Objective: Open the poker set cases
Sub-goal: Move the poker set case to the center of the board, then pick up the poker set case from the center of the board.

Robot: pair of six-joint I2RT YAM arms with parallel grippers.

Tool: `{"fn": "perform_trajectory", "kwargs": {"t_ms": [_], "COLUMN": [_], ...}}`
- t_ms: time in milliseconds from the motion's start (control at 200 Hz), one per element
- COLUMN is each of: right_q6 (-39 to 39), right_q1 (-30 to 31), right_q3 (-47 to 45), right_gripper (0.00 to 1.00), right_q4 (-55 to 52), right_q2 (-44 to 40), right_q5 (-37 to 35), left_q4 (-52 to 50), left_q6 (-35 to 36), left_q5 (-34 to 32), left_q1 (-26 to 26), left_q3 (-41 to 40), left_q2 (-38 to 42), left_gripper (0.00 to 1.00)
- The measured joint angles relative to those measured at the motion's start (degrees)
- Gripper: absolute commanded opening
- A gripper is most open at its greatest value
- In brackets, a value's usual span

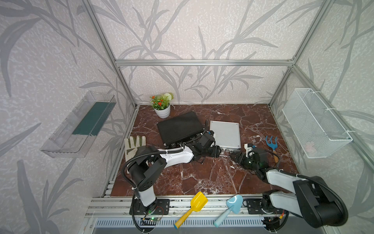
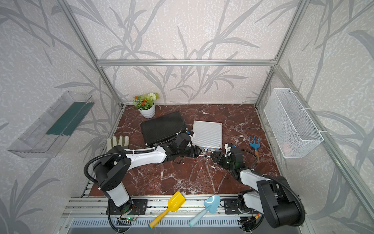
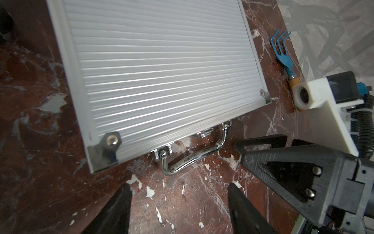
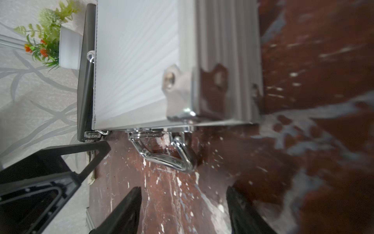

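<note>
Working at the silver case point(image 1: 225, 133), lying flat and closed on the marble table point(image 1: 202, 178), right of centre, chrome handle point(image 3: 192, 160) pointing toward the robot and resting on the tabletop. Hovering the left gripper point(image 3: 179, 186) low just in front of that handle, not touching it, holding its jaws spread, gripping nothing. Pointing the right gripper point(image 4: 183, 189) at the same handle from the opposite side, likewise spreading its jaws, nothing between them. Facing the two grippers tip to tip, near each other, in both top views. Leaving the black case point(image 1: 179, 127) closed too, lying flat just left of the silver one, angled. Seeing a white flower pot point(image 1: 163, 110) behind the black case, a glove point(image 1: 133, 143) to its left, a blue rake point(image 1: 271, 141) right of the silver case, yellow shovel point(image 1: 199, 200) and blue trowel point(image 1: 234, 202) sitting on the front rail point(image 1: 113, 204).
</note>
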State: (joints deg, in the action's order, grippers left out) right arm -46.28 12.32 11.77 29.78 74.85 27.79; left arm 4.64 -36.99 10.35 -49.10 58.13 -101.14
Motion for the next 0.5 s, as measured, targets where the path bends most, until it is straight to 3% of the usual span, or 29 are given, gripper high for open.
{"fn": "perform_trajectory", "kwargs": {"t_ms": [285, 500], "right_q6": [-3.6, -9.8], "right_q1": [1.4, 1.5], "right_q3": [0.4, -0.7], "right_gripper": [0.60, 0.29], "right_q4": [24.1, 45.9], "right_q2": [16.1, 30.7], "right_q5": [1.1, 2.4], "left_q4": [0.9, 3.1], "left_q6": [-1.1, -2.1], "left_q5": [0.6, 0.9], "left_q1": [0.0, 0.0], "left_q3": [-0.2, -1.0], "left_q2": [-1.3, -2.2], "left_gripper": [0.64, 0.64]}}
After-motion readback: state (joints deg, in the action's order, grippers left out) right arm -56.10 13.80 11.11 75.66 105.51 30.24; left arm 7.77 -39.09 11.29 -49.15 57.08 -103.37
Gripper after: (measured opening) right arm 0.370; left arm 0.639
